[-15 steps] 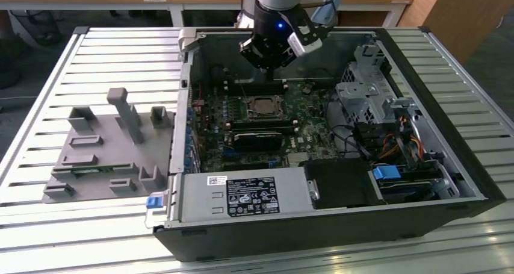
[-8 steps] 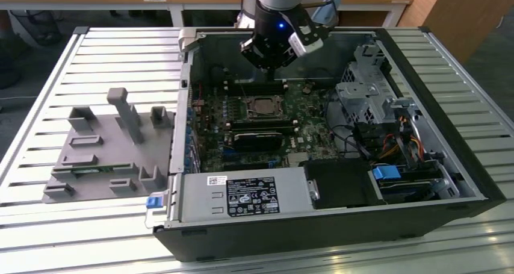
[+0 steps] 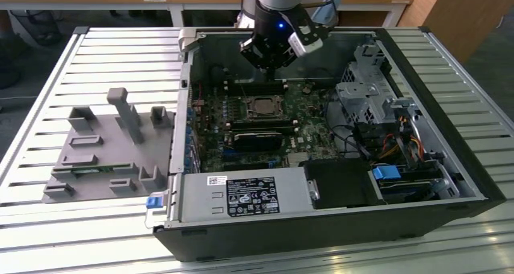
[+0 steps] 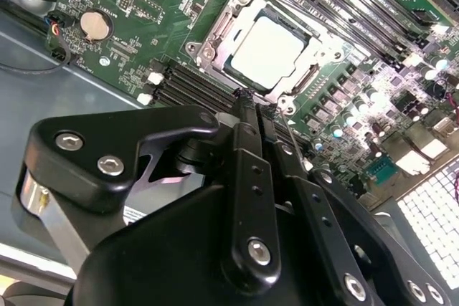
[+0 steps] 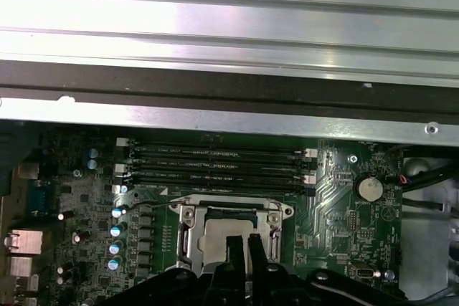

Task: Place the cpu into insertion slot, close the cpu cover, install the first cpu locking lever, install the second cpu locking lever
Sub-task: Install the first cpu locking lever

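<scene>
- Gripper (image 4: 252, 104) is being held empty, fingers together, near the slot (image 4: 203, 51).
- Cpu (image 4: 269, 51) is being framed by the cover (image 4: 310, 77) inside it.
- Pressing is best being done slowly, straight down.

Cpu (image 4: 267, 51) seated in the insertion slot (image 4: 203, 49)

Dull silver and square, it lies flat in the socket near the middle of the green circuit board (image 4: 129, 5). The thin metal cpu cover (image 4: 305, 80) lies down, framing it.
</scene>
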Tool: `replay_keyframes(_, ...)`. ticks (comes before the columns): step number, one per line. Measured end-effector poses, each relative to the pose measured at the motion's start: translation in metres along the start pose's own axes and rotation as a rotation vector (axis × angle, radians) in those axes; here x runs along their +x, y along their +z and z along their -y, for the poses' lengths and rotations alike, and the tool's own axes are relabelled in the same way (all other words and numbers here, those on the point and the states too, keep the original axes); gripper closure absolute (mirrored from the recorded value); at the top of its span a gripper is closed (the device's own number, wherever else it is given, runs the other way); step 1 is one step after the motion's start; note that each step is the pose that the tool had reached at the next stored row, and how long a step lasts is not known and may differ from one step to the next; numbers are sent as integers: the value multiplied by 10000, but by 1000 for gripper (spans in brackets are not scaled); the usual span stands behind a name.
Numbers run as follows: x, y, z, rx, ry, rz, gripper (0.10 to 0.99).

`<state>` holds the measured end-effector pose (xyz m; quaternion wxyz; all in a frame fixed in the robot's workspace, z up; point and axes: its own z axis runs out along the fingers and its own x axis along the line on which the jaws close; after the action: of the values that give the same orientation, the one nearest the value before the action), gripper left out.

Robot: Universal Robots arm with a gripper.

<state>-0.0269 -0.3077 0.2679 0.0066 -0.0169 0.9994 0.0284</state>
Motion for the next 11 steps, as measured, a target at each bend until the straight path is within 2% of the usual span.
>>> replay_keyframes(4, 3, 0, 0, -1, -1, 0, 918)
replay_keyframes(6, 4, 0, 0, 0, -1, 1, 929)
replay_keyframes(7, 5, 0, 0, -1, 0, 1, 980)
replay_keyframes(11, 15, 0, 0, -1, 0, 1, 980)
